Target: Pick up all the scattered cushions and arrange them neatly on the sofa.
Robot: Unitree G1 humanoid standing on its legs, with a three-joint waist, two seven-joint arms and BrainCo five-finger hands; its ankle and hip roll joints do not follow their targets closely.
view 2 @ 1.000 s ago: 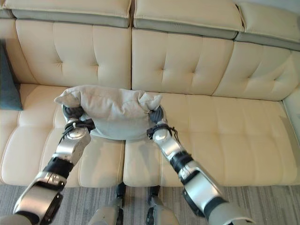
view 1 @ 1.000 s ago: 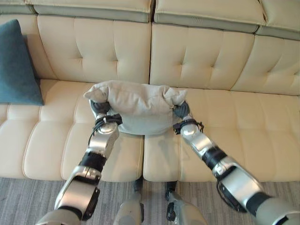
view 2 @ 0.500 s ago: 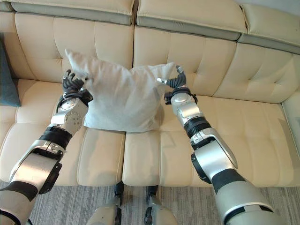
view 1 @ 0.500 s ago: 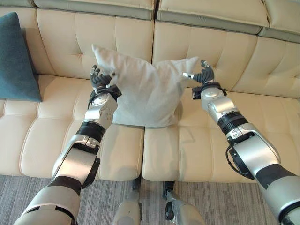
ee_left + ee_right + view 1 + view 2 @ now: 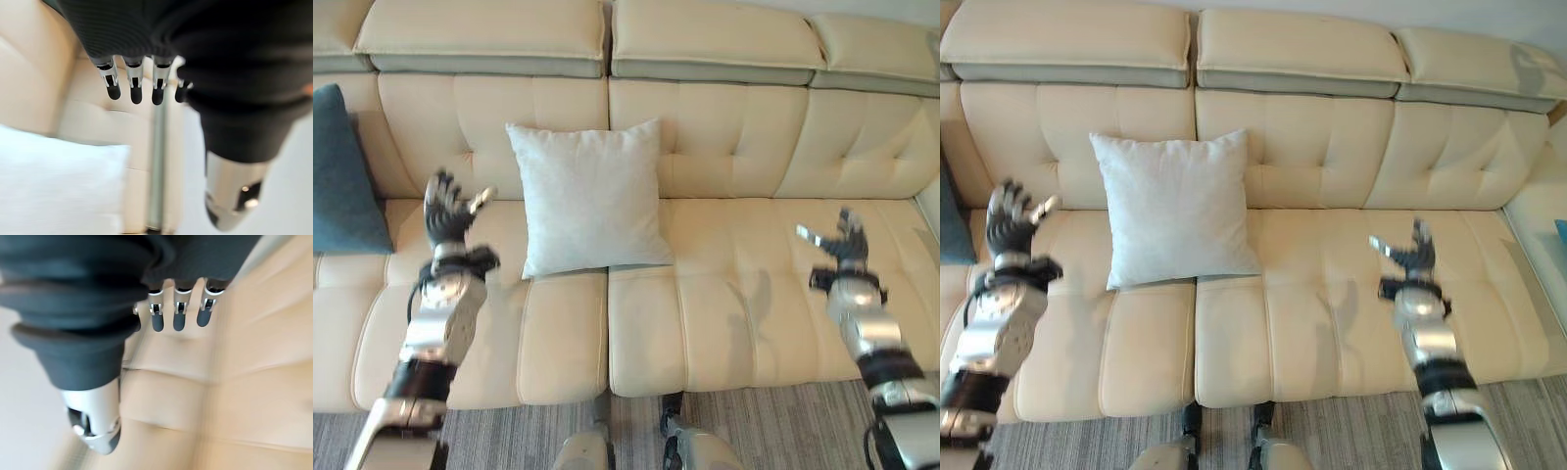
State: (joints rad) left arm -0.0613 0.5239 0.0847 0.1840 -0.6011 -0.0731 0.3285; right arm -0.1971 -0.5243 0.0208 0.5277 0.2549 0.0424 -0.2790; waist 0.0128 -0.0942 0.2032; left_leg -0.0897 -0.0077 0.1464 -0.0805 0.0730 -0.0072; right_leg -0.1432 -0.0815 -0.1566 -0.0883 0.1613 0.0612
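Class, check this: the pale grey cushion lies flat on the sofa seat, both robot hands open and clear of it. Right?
Not quite. The pale grey cushion stands upright against the sofa backrest, as the left eye view shows. The left hand and right hand are indeed open and clear.

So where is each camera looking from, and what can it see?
Left eye view: from the head, down at the sofa, light cushion, teal cushion, left hand, right hand.
Right eye view: the same, slightly to one side.
Left wrist view: along open fingers toward that light cushion.
Right wrist view: along open fingers at the sofa seat.
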